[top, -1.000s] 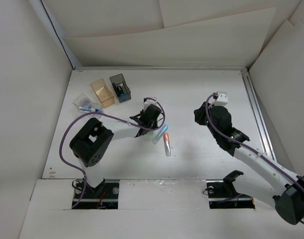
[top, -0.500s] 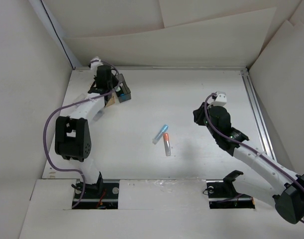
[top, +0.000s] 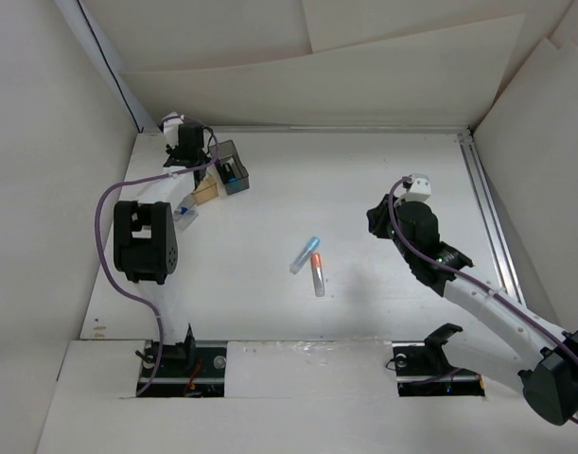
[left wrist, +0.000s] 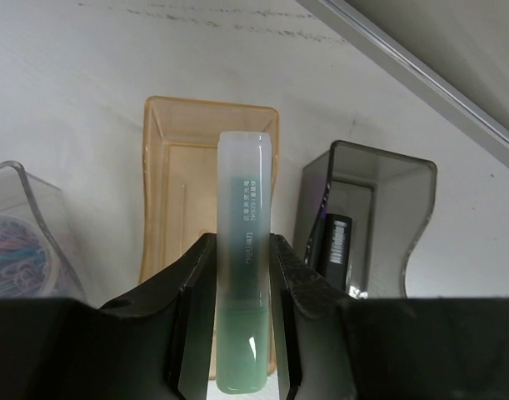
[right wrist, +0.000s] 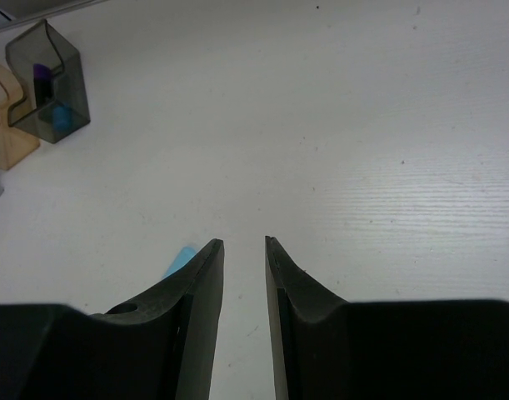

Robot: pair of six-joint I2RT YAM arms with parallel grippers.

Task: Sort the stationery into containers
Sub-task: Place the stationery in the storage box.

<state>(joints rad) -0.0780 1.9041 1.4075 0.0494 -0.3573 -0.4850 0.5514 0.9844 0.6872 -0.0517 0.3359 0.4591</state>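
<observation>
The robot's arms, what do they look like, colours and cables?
Both the left arm and right arm have white links, chunky black joint housings and a purple cable looping alongside. A small white camera block sits at each wrist; the fingers are matte black.

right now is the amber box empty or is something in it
Looks empty: the amber box's floor shows bare in the left wrist view, though the held tube hides a strip.
</observation>
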